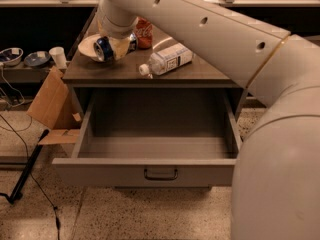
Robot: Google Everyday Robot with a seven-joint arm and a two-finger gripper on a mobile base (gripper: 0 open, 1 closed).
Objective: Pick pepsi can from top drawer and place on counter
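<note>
Gripper [111, 46], over counter's left rear, clamped on pepsi can [103, 48]: smooth cream plastic, semi-gloss. Can: glossy blue alu., bright metal end. Counter [200, 72]: matt wood-grain. Top drawer [110, 171]: matt grey, smooth; handle [160, 174] dark metal. Bottle [170, 60]: clear plastic, paper-like label. Box [50, 104]: rough cardboard. Floor [150, 214]: speckled, polished.
</note>
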